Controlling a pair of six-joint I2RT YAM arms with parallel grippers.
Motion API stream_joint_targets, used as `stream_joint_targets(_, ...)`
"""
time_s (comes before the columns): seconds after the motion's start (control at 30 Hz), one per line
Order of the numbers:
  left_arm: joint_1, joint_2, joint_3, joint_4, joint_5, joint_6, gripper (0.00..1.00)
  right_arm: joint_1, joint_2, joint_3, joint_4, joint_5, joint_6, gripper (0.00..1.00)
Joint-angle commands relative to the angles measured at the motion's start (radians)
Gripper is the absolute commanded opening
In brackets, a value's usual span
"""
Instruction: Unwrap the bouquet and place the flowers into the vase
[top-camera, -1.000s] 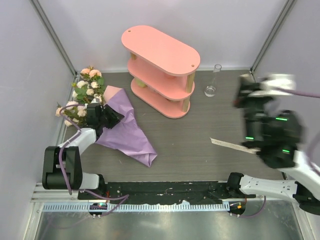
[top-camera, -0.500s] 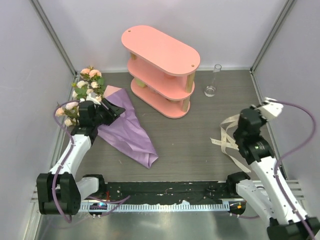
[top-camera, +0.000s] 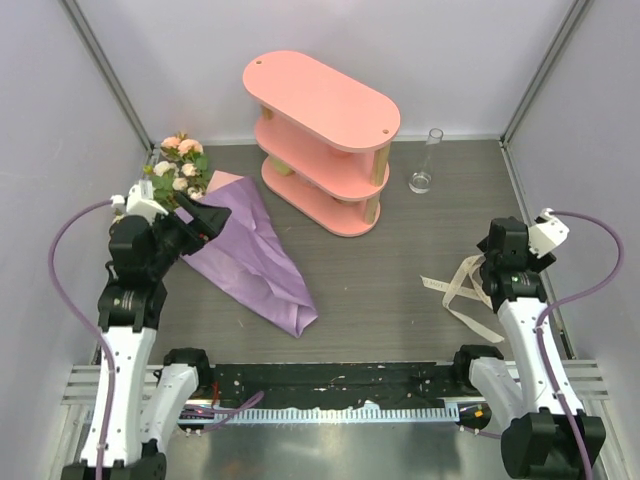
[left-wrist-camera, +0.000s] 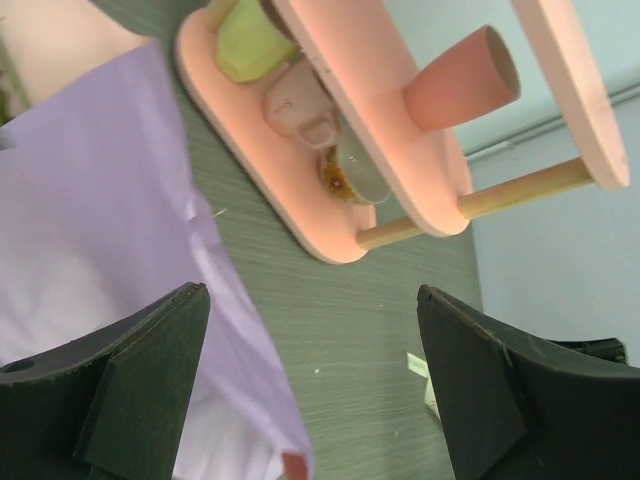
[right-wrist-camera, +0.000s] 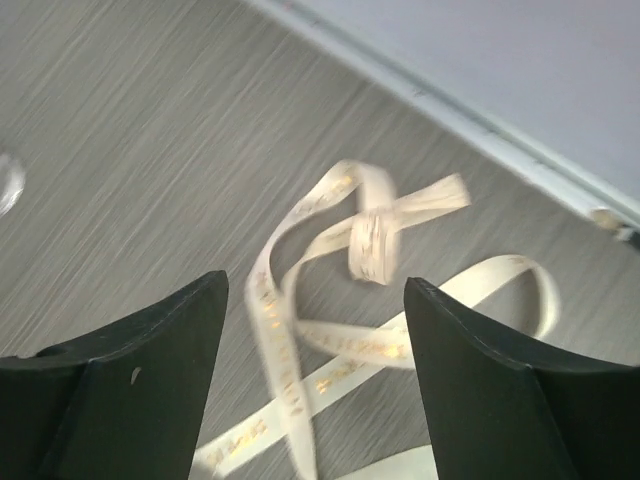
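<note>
The bouquet (top-camera: 250, 255) lies flat on the grey table (top-camera: 390, 265), to the left of the pink shelf (top-camera: 320, 100) and a bit closer to the arms. Its paper is a long cone, purple on the outside, with a strip of pink showing at the wide end. The pointy end aims away from the shelf, toward the arms. The flowers (top-camera: 178, 165) poke out of the wide end, left of the shelf by the side wall. They are little pink, peach and cream roses with green leaves. No bow is around the paper. The cream ribbon (top-camera: 462, 285) lies in loose loops on the table, off to the right of the shelf and nearer the arms, well apart from the bouquet. It has small gold marks on it and looks a bit blurry in the right wrist view. The vase (top-camera: 424, 165) stands upright just right of the shelf. It is small clear glass with a thin neck and a round bottom, and it has no flowers in it. The left gripper (left-wrist-camera: 310, 300) sits over the wide end of the purple paper, left of the shelf, with its jaws spread wide and holding nothing. The right gripper (right-wrist-camera: 315, 285) hangs over the ribbon, also spread wide, and the ribbon is not pinched in it
</note>
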Motion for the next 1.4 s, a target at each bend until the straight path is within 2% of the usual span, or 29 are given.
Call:
stream_joint_targets(0.0, 0.006, -0.109, -0.054, -0.239, -0.19, 0.03, 0.87, 0.049, -0.053, 0.081, -0.033, -0.271, -0.012, 0.78)
stream_joint_targets(0.03, 0.008, -0.133, -0.115, -0.244, -0.204, 0.018, 0.85, 0.072, -0.067, 0.116, -0.05, -0.267, -0.011, 0.77)
stream_joint_targets(0.07, 0.006, -0.156, -0.145, -0.241, -0.209, 0.007, 0.83, 0.165, -0.088, 0.133, -0.069, -0.253, -0.014, 0.78)
stream_joint_targets(0.1, 0.006, -0.207, -0.175, -0.232, -0.193, -0.005, 0.81, 0.205, -0.099, 0.147, -0.102, -0.226, -0.012, 0.77)
stream_joint_targets(0.13, 0.008, -0.228, -0.23, -0.218, -0.171, -0.026, 0.76, 0.25, -0.11, 0.164, -0.119, -0.222, -0.006, 0.78)
stream_joint_targets(0.23, 0.008, -0.282, -0.352, -0.129, -0.078, -0.091, 0.68, 0.382, -0.11, 0.147, -0.142, -0.319, 0.029, 0.77)
stream_joint_targets(0.27, 0.006, -0.276, -0.382, -0.046, -0.041, -0.112, 0.68, 0.411, -0.1, 0.136, -0.151, -0.342, 0.045, 0.77)
stream_joint_targets(0.3, 0.006, -0.231, -0.433, 0.005, 0.01, -0.132, 0.69, 0.495, -0.096, 0.118, -0.147, -0.372, 0.06, 0.77)
stream_joint_targets(0.33, 0.006, -0.198, -0.45, 0.117, 0.098, -0.181, 0.69, 0.537, -0.104, 0.072, -0.142, -0.371, 0.095, 0.77)
stream_joint_targets(0.4, -0.014, -0.131, -0.446, 0.2, 0.139, -0.212, 0.69, 0.664, -0.147, 0.022, -0.124, -0.353, 0.121, 0.77)
stream_joint_targets(0.5, -0.115, -0.083, -0.352, 0.231, 0.047, -0.185, 0.71, 0.742, -0.173, -0.055, -0.118, -0.379, 0.121, 0.77)
stream_joint_targets(0.53, -0.142, -0.081, -0.332, 0.231, -0.017, -0.178, 0.72, 0.79, -0.188, -0.096, -0.097, -0.462, 0.112, 0.77)
stream_joint_targets(0.6, -0.213, -0.066, -0.297, 0.244, -0.047, -0.191, 0.75, 0.842, -0.198, -0.153, -0.009, -0.544, 0.085, 0.75)
stream_joint_targets(0.7, -0.271, 0.059, -0.288, 0.38, 0.022, -0.272, 0.75, 0.954, -0.22, -0.177, 0.072, -0.601, 0.072, 0.71)
stream_joint_targets(0.73, -0.323, 0.139, -0.281, 0.406, 0.03, -0.284, 0.74, 1.026, -0.248, -0.174, 0.091, -0.594, 0.065, 0.7)
stream_joint_targets(0.8, -0.386, 0.225, -0.246, 0.437, 0.004, -0.284, 0.75, 1.086, -0.265, -0.151, 0.164, -0.597, 0.023, 0.69)
stream_joint_targets(0.87, -0.458, 0.367, -0.187, 0.438, -0.002, -0.281, 0.75, 1.151, -0.233, -0.128, 0.239, -0.632, -0.013, 0.69)
stream_joint_targets(0.93, -0.506, 0.446, -0.139, 0.417, -0.02, -0.28, 0.75, 1.171, -0.175, -0.085, 0.279, -0.679, -0.066, 0.69)
stream_joint_targets(0.97, -0.523, 0.469, -0.086, 0.374, -0.051, -0.274, 0.74, 1.178, -0.105, -0.069, 0.322, -0.749, -0.075, 0.68)
stream_joint_targets(1.0, -0.541, 0.46, -0.059, 0.251, -0.205, -0.239, 0.75, 1.18, -0.075, -0.049, 0.348, -0.773, -0.086, 0.68)
stream_joint_targets(1.1, -0.592, 0.393, 0.018, 0.056, -0.457, -0.177, 0.79, 1.183, 0.058, -0.02, 0.462, -0.842, -0.08, 0.6)
stream_joint_targets(1.2, -0.589, 0.354, 0.051, -0.085, -0.537, -0.166, 0.76, 1.183, 0.19, 0.021, 0.555, -0.859, -0.069, 0.49)
stream_joint_targets(1.23, -0.589, 0.351, 0.064, -0.117, -0.56, -0.159, 0.74, 1.183, 0.216, 0.03, 0.577, -0.842, -0.064, 0.41)
stream_joint_targets(1.3, -0.589, 0.342, 0.093, -0.161, -0.553, -0.143, 0.68, 1.181, 0.278, 0.049, 0.6, -0.748, -0.049, 0.32)
stream_joint_targets(1.33, -0.589, 0.339, 0.096, -0.163, -0.542, -0.129, 0.67, 1.181, 0.292, 0.057, 0.603, -0.709, -0.038, 0.23)
stream_joint_targets(1.37, -0.589, 0.339, 0.104, -0.16, -0.538, -0.12, 0.67, 1.18, 0.301, 0.063, 0.603, -0.66, -0.038, 0.2)
